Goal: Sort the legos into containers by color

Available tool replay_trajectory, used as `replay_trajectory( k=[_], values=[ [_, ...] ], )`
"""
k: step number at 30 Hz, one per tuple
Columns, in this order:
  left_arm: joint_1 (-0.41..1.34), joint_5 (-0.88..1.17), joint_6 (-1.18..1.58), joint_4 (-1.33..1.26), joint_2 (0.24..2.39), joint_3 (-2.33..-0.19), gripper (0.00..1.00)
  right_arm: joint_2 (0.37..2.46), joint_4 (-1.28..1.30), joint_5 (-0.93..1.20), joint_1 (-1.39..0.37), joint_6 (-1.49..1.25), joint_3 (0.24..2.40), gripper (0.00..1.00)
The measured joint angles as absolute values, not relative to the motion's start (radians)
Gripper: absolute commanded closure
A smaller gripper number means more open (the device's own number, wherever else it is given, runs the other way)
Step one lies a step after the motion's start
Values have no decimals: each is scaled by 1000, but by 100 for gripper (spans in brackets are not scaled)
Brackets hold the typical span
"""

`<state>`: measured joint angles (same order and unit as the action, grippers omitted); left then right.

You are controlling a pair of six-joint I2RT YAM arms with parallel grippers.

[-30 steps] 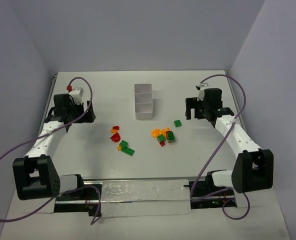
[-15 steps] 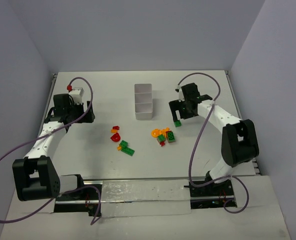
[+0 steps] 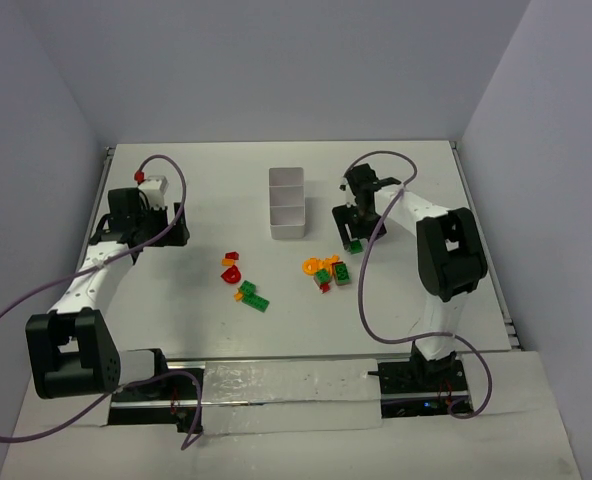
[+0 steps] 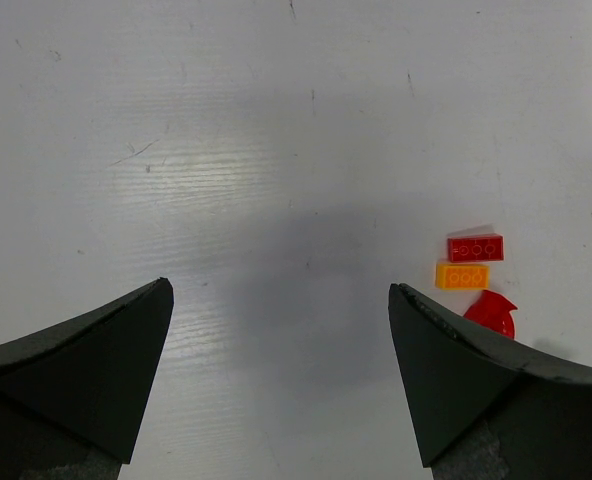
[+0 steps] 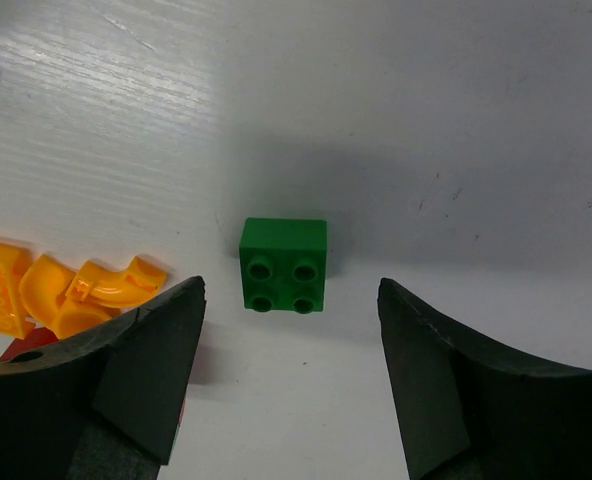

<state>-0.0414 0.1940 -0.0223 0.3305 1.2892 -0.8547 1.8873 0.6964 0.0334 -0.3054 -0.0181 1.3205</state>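
A green four-stud brick lies flat on the table between the tips of my right gripper. That gripper is open, with a gap on each side of the brick. From above, the right gripper hangs just over this brick, right of the white three-compartment containers. Orange curved legos lie to the brick's left. My left gripper is open over bare table at the far left. A red brick, an orange brick and a red curved piece sit by its right finger.
A mixed cluster of orange, green and red legos lies just below the right gripper. Green and orange pieces lie near the table's middle, below the red ones. Walls close in the table on the left, back and right.
The right arm has swung left from the table's right side and come down over the lone green brick, its jaws narrowing a little. The left arm has not moved.
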Motion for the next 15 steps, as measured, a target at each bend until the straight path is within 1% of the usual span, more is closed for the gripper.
replay_trajectory(
  k=[4,6,7,11,15],
  values=[
    [-41,193,-22,330,1300,-855,1,1926,713,33,-305,-21,1350,32],
    [-41,189,-22,330,1306,-855,1,1942,718,33,-305,-23,1356,40],
    [-41,187,-22,330,1308,-855,1,1947,721,33,-305,-25,1356,41],
    [-41,183,-22,330,1313,-855,1,1963,733,27,-305,-27,1356,60],
    [-41,183,-23,329,1318,-855,1,1967,735,24,-305,-29,1358,84]
  ],
)
